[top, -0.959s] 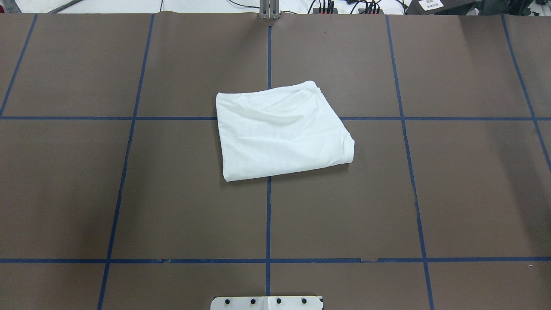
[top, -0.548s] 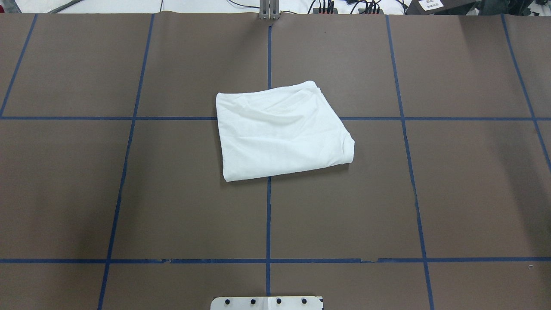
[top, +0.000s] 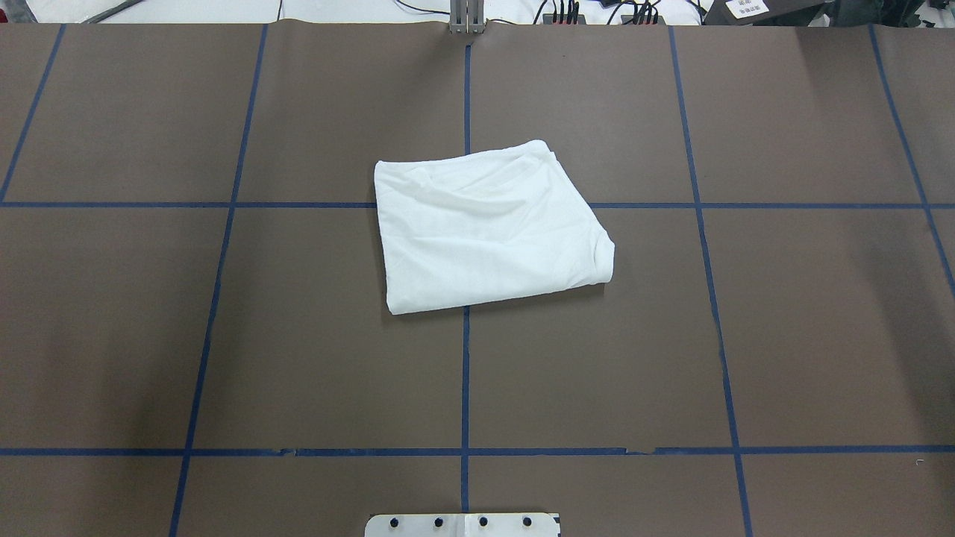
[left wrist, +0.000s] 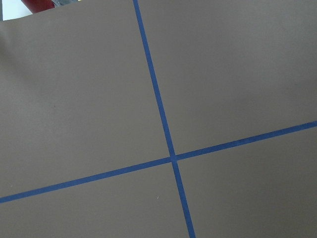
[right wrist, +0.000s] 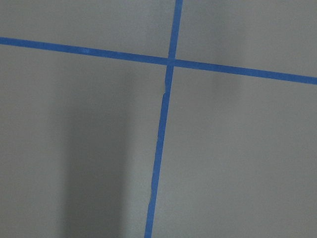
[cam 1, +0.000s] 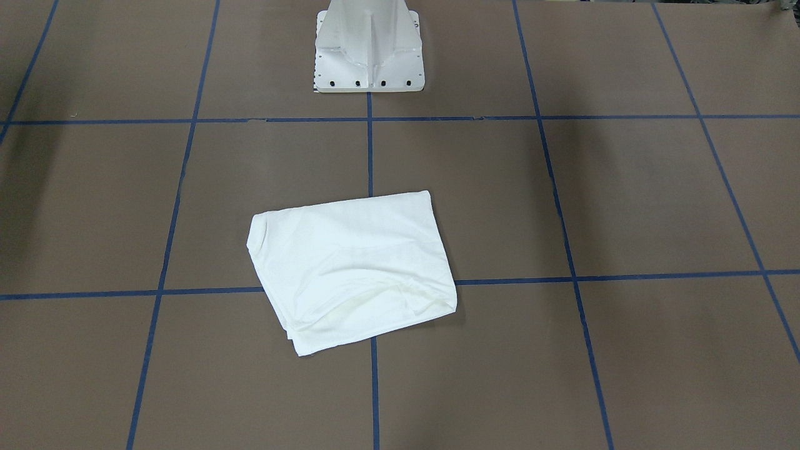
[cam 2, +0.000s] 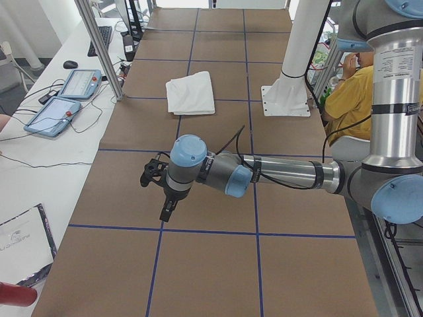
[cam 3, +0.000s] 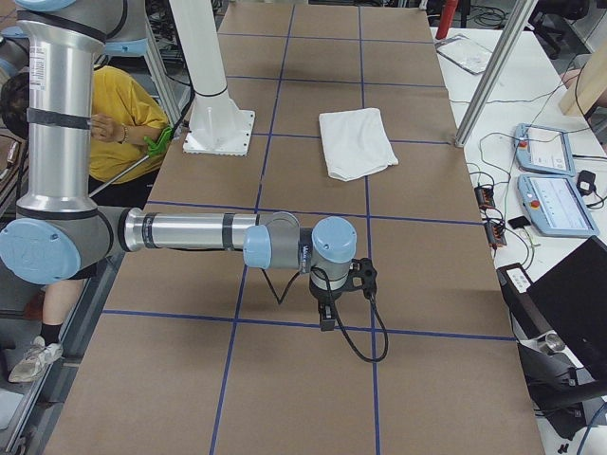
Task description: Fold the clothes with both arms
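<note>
In the front-facing view the shirt lies mid-table, folded into a compact, slightly skewed rectangle over a crossing of blue tape lines on the brown table. It looks like soft, light, limp knit whose layers would likely sag and slide, so a pinch through a stacked edge or corner seems the best hold. Overhead, shallow wrinkles cross its top and one fold bulges thick and rounded. From the left end, the left gripper hangs over bare table, well apart from the shirt, and I cannot tell whether it is open. From the right end, the right gripper hangs likewise, with the same doubt. Both wrist views show matte brown surface and tape, the left also something red past the table's edge.
</note>
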`<state>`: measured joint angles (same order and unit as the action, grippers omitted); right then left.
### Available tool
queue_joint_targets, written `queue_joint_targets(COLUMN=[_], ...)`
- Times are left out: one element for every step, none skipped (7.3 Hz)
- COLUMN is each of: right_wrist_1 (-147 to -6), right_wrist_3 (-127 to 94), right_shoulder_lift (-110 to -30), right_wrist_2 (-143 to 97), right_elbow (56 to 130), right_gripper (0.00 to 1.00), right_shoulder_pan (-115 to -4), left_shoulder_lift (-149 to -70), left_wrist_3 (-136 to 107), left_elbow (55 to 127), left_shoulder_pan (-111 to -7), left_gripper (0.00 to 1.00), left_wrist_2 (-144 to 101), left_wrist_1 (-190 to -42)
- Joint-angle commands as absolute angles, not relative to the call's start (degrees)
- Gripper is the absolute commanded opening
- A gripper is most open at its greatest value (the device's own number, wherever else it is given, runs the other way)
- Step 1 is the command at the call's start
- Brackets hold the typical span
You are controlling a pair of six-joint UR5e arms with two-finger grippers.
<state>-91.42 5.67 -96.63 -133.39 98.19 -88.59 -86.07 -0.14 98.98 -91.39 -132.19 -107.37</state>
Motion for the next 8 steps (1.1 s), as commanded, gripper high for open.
queue_joint_targets(right_wrist_1=[-91.41,-91.49,-91.32,-91.32,-91.32,-91.32,-91.32,-91.32], right_wrist_3=[5.63,5.54,5.45,5.45,5.45,5.45,5.45,5.45], right_shoulder_lift=[-96.85,-96.86,-96.94,-96.86,-96.59,-96.59,-96.85,-96.94], right_wrist_2=[-133.07,-132.98,-133.15,-133.33,-133.50,-133.68,-133.59,-133.51], right_elbow=[97.83,97.56,96.78,96.07,96.06,96.24,96.15,96.07], right_gripper=[1.00,1.00,1.00,1.00,1.00,1.00,1.00,1.00], right_shoulder_pan=[-88.59,-88.59,-88.59,-88.59,-88.51,-88.59,-88.59,-88.59], left_shoulder_lift=[-86.13,-86.22,-86.31,-86.31,-86.40,-86.14,-85.78,-85.87], left_wrist_3=[-0.09,-0.09,-0.09,-0.09,-0.17,-0.18,-0.26,-0.35], left_elbow=[100.11,99.41,99.58,100.02,99.06,98.70,99.14,98.79], left_shoulder_pan=[-91.41,-91.32,-91.32,-91.32,-91.32,-91.32,-91.41,-91.32], left_gripper=[1.00,1.00,1.00,1.00,1.00,1.00,1.00,1.00], left_wrist_2=[-132.28,-132.28,-132.28,-132.19,-132.10,-132.19,-132.19,-132.10], left_wrist_1=[-107.40,-107.40,-107.40,-107.32,-107.40,-107.32,-107.23,-107.31])
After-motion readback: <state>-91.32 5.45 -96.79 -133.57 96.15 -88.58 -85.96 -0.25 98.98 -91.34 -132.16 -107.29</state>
